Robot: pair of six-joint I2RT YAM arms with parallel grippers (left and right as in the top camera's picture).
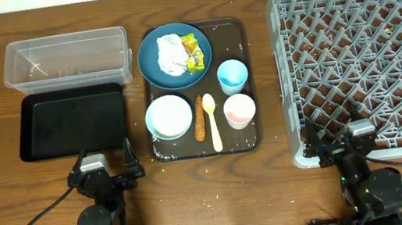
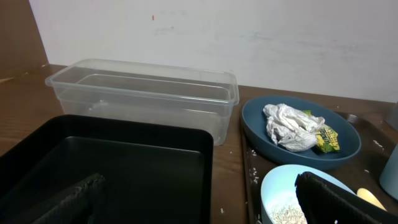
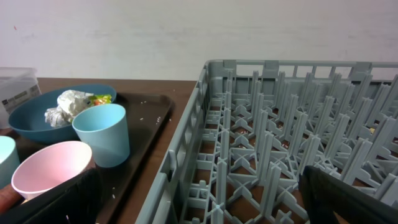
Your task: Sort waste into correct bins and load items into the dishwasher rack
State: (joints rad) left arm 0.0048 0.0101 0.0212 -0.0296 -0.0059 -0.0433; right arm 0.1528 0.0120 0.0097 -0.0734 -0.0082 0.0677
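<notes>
On the brown serving tray (image 1: pixel 236 28) a dark blue plate (image 1: pixel 150 60) holds a crumpled white napkin (image 1: pixel 171 53) and a yellow-green wrapper (image 1: pixel 193 54). Below are a light-blue bowl (image 1: pixel 168 116) with rice grains (image 2: pixel 285 214), a brown stick (image 1: pixel 199 118), a pale yellow spoon (image 1: pixel 212 120), a light-blue cup (image 1: pixel 233 76) and a pink cup (image 1: pixel 239 110). The clear tub (image 1: pixel 67 60) and black tray (image 1: pixel 72 121) lie left, the grey rack (image 1: pixel 363 58) right. My left gripper (image 1: pixel 105 173) is open and empty near the front edge. My right gripper (image 1: pixel 347 143) is open and empty at the rack's front edge.
Loose rice grains (image 1: pixel 161 156) are scattered on the serving tray and the table near it. In the right wrist view the rack (image 3: pixel 280 155) fills the space between my fingers, with the cups (image 3: pixel 102 134) to the left. A wall stands behind the table.
</notes>
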